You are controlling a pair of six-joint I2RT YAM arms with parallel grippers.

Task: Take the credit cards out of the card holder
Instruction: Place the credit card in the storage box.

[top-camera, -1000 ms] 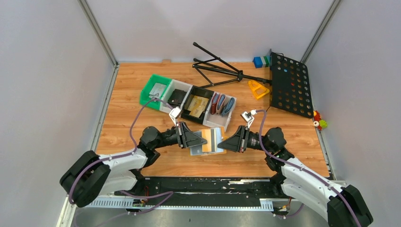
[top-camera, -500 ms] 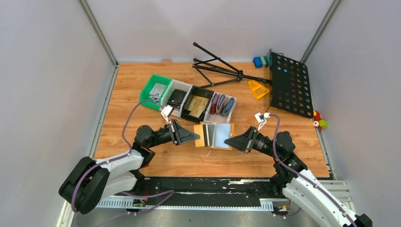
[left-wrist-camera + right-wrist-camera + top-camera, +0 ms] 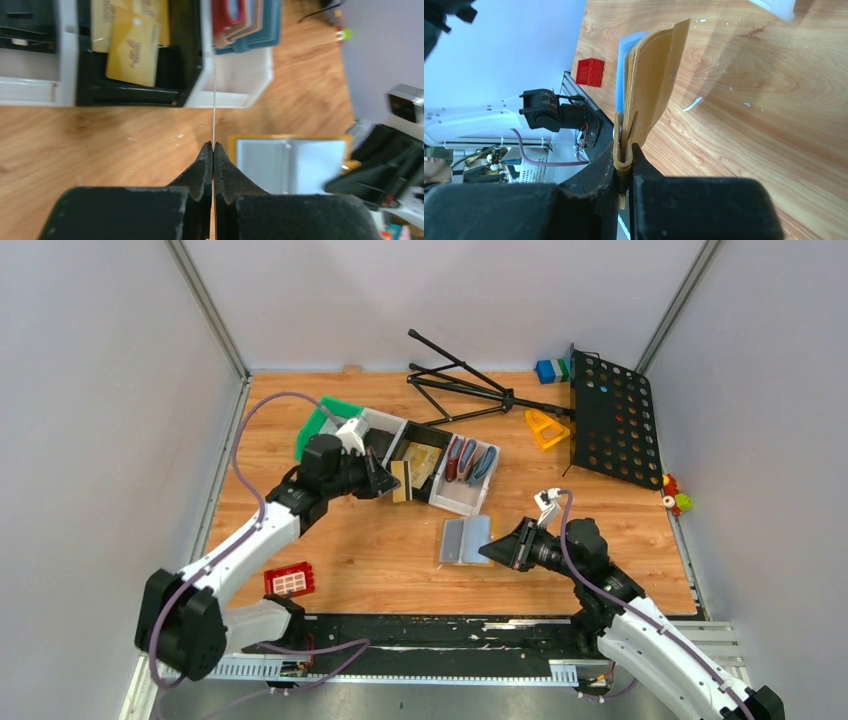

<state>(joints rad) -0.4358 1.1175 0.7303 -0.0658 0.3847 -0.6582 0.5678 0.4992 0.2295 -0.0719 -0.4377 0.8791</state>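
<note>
The mustard card holder (image 3: 465, 540) hangs open in my right gripper (image 3: 503, 548), its pale grey-blue lining facing up. In the right wrist view the jaws (image 3: 625, 155) are shut on the holder's edge (image 3: 651, 85), well above the wood. My left gripper (image 3: 385, 478) is shut on one gold-tan credit card (image 3: 400, 482), held on edge at the near rim of the black bin (image 3: 432, 490). In the left wrist view the card (image 3: 213, 110) shows as a thin line rising from the closed gripper (image 3: 213, 146). The holder (image 3: 290, 162) lies to the right.
More gold cards (image 3: 132, 52) lie in the black bin. The white bin (image 3: 470, 502) to its right holds dark-red and blue wallets. A black wallet (image 3: 375, 445) sits in the bin to its left, beside a green bin (image 3: 312, 430). A red brick (image 3: 289, 581) lies near left. A black stand (image 3: 610, 415) stands far right.
My left gripper has pulled a gold card away from the holder and carried it forward and left to the black bin. My right gripper keeps the holder, now a little lower.
</note>
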